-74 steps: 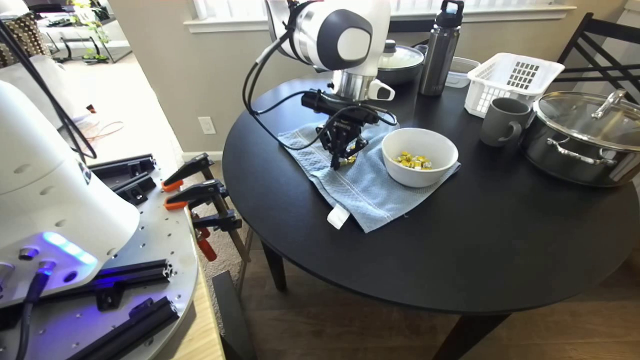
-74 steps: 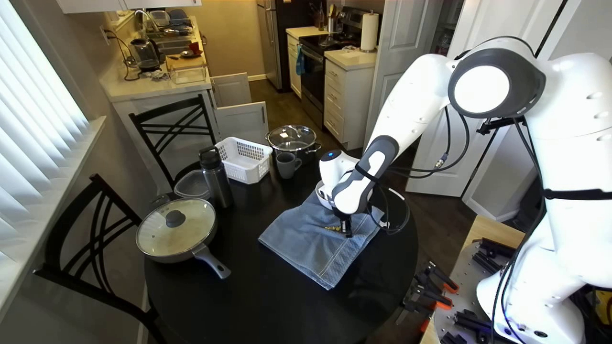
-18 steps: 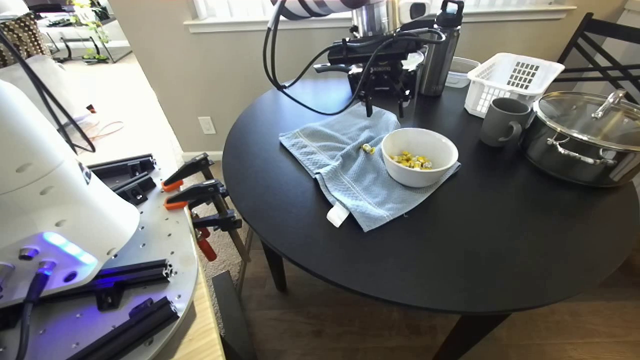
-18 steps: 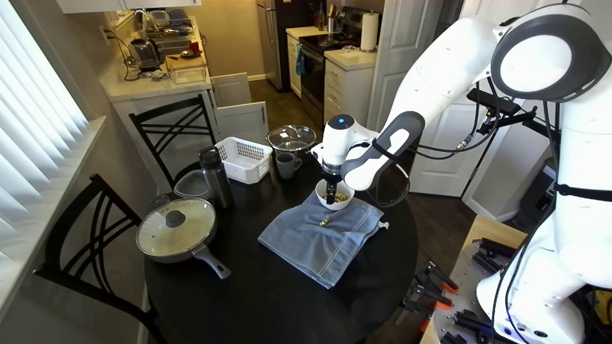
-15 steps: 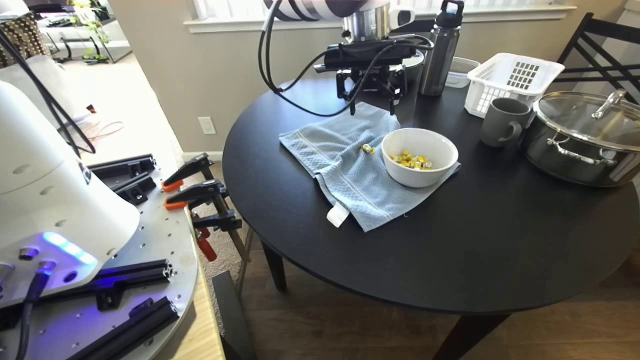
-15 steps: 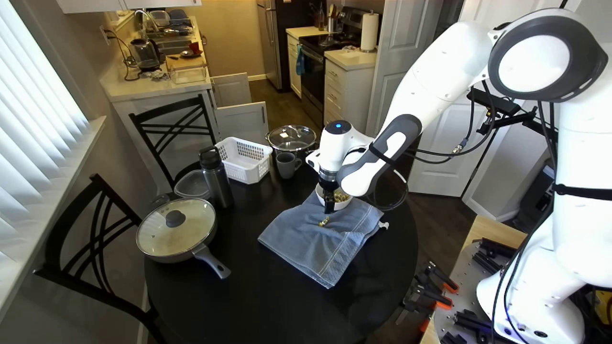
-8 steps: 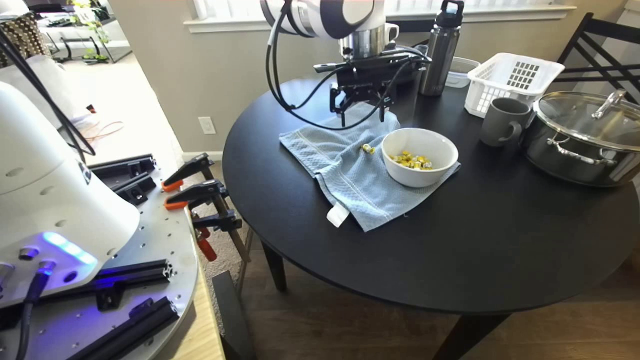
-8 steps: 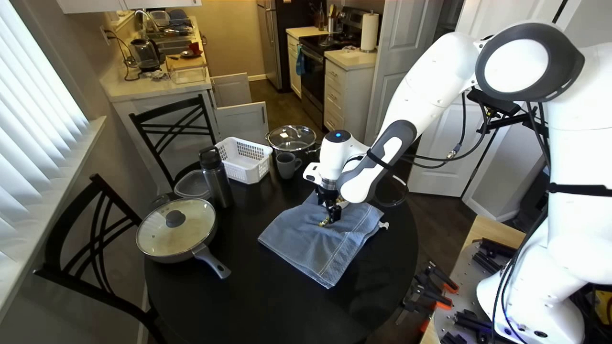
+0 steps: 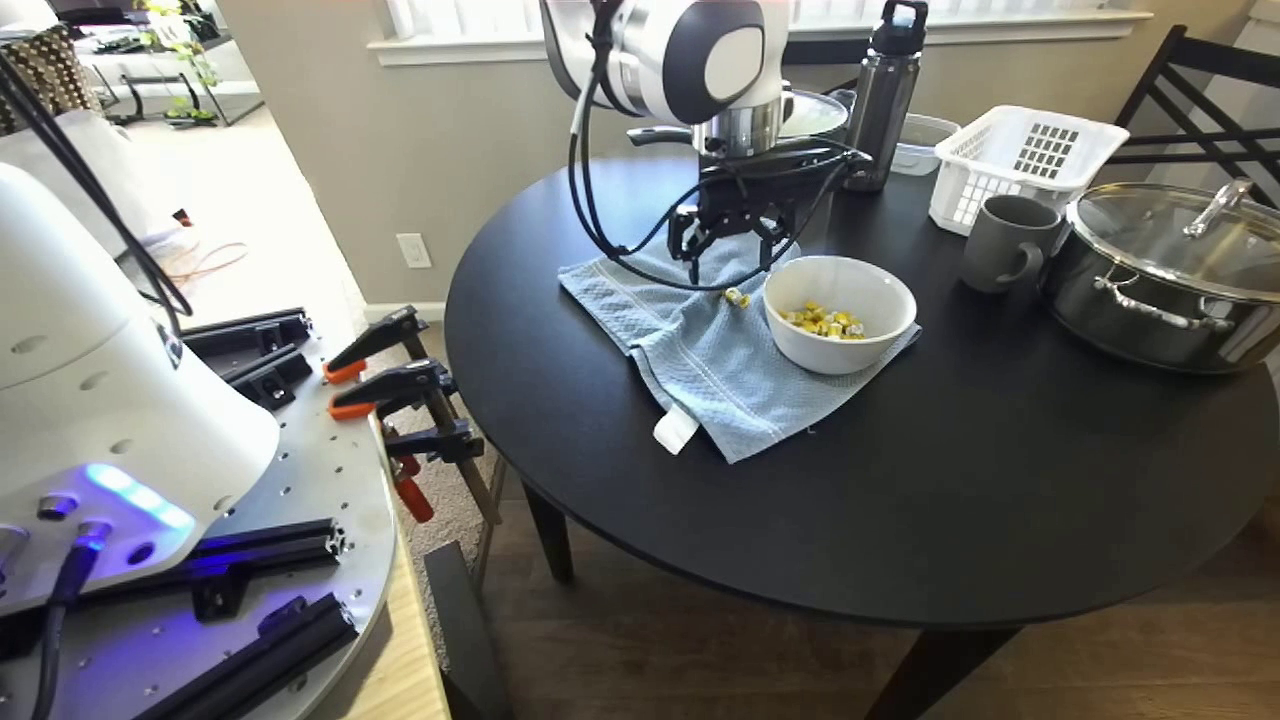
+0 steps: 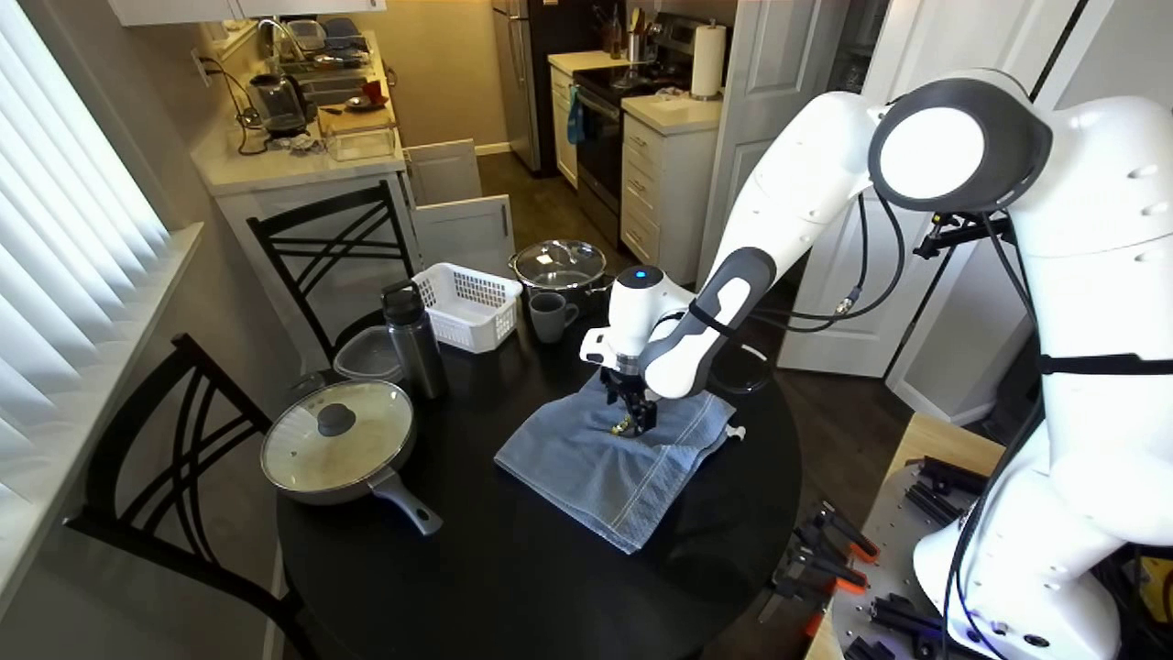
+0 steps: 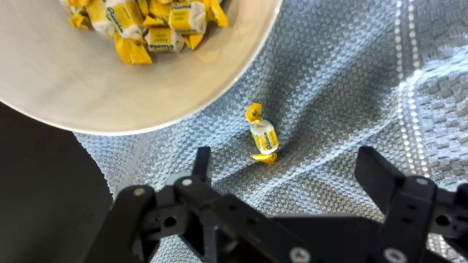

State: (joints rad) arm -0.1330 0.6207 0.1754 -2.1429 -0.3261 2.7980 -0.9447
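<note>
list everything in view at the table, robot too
table: one, black, beneath towel
towel: one, blue, on table
bowl: one, white, on towel
candies: several, yellow-white, in bowl
loose candy: one, yellow-white, on towel
pot: one, dark, on table
mug: one, grey, beside pot
basket: one, white, beside mug
pan: one, grey, on table
bottle: one, grey, beside pan
container: one, clear, beside bottle
chairs: two, black, by table
gripper: one, black, open above towel
arm: one, white, over table

Past the jaws, the wrist view's edge cuts off the bowl (image 11: 146, 100) and sweets (image 11: 122, 18). In an exterior view the arm (image 10: 797, 197) hides most of the bowl; in an exterior view it partly hides the pan (image 9: 817, 112) behind the jaws.
</note>
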